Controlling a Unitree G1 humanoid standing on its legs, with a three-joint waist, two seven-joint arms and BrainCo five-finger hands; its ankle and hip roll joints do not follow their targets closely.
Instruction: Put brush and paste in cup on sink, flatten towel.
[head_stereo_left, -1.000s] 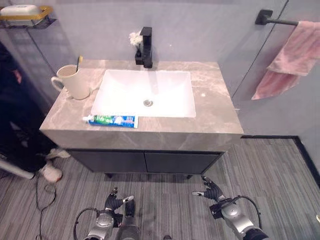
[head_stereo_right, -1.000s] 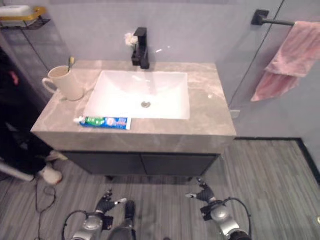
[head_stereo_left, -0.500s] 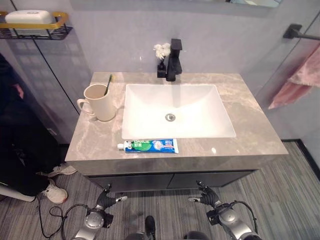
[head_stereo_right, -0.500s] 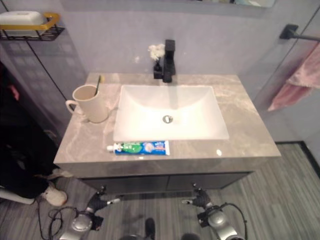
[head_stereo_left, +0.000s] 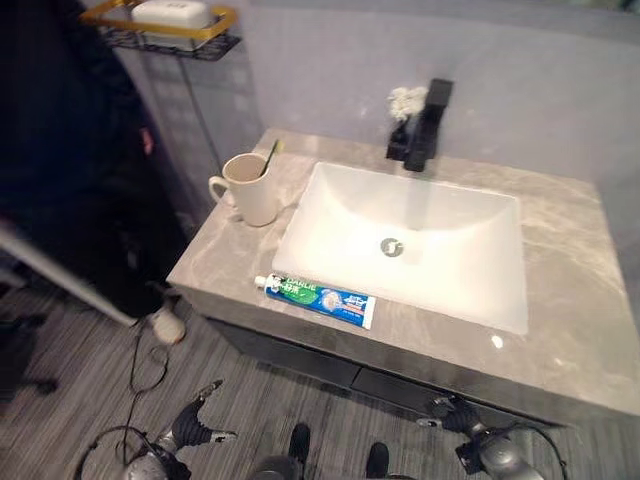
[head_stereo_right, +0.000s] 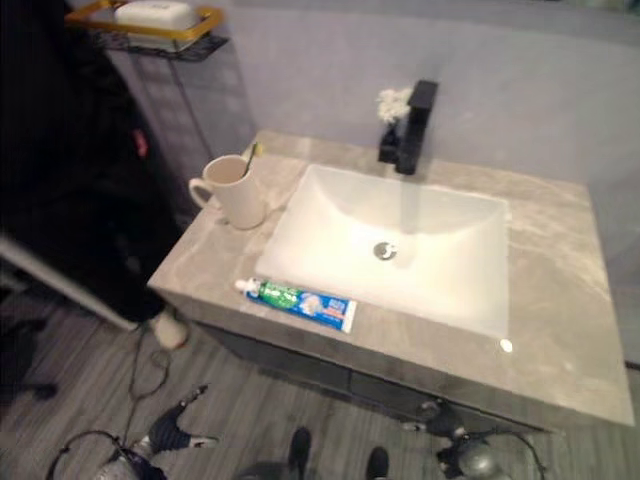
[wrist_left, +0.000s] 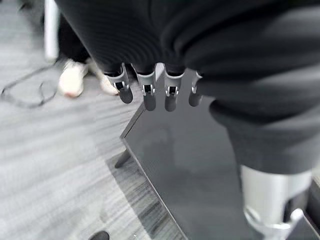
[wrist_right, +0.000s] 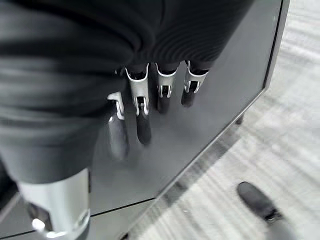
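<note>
Both my hands low in front of the cabinet, nothing held.

My left hand (wrist_left: 150, 90) and right hand (wrist_right: 150, 95) hang with fingers loosely straight by the dark cabinet (wrist_left: 195, 165), both empty. Well above and ahead of them on the counter (head_stereo_left: 570, 330), the cup (head_stereo_left: 250, 188) stands beside the sink (head_stereo_left: 420, 235) with the brush (head_stereo_left: 270, 158) poking out; I can make out its yellowish head. The paste (head_stereo_left: 318, 297) lies flat along the counter's near edge, closer to my left hand. A soap bar (head_stereo_left: 172, 12) sits in a wall rack (head_stereo_left: 215, 25), cut off at the top.
</note>
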